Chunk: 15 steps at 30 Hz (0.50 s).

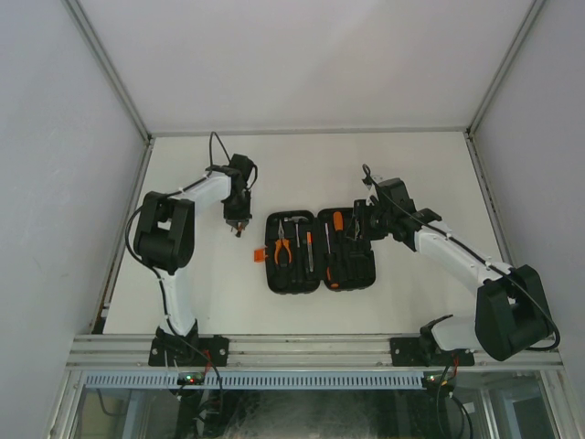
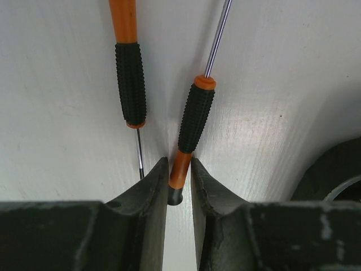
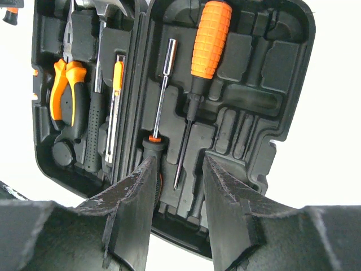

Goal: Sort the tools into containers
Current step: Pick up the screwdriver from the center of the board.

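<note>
Two thin screwdrivers lie side by side on the white table in the left wrist view. My left gripper (image 2: 179, 164) is shut on the orange tail end of the right screwdriver (image 2: 196, 121). The other screwdriver (image 2: 130, 84) lies free just to its left. The black tool case (image 1: 320, 251) lies open, right of my left gripper (image 1: 239, 229). It holds orange-handled pliers (image 3: 67, 96), a hammer (image 3: 96, 113), a thick orange-handled screwdriver (image 3: 210, 39) and a black-handled driver (image 3: 161, 101). My right gripper (image 3: 179, 161) hangs open over the case's right half (image 3: 271, 73), holding nothing.
The case's orange latch (image 1: 257, 255) sticks out at its left edge, close to the left gripper. White walls enclose the table on three sides. A dark rounded edge (image 2: 333, 169) shows at the lower right of the left wrist view.
</note>
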Each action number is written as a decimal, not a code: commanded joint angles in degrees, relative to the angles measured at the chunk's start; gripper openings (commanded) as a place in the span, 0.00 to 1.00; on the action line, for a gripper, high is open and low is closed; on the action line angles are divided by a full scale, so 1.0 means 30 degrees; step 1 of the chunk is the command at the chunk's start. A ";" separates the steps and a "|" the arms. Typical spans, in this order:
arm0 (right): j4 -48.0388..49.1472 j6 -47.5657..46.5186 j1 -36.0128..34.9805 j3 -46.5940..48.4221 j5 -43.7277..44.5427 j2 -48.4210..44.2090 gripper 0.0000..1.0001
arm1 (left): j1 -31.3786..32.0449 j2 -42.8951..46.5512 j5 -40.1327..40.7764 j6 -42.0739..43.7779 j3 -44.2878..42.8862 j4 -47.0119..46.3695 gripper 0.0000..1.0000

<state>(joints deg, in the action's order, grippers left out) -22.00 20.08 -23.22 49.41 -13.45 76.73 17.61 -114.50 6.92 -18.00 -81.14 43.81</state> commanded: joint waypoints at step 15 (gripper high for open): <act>0.0804 0.0418 0.0143 -0.0422 0.1721 -0.1692 0.38 | 0.0753 0.3257 -0.0248 -0.0211 0.1045 -0.1542 0.10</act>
<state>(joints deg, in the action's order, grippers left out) -22.04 20.34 -23.20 48.86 -10.79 75.48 19.53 -111.74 7.25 -18.41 -79.68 41.87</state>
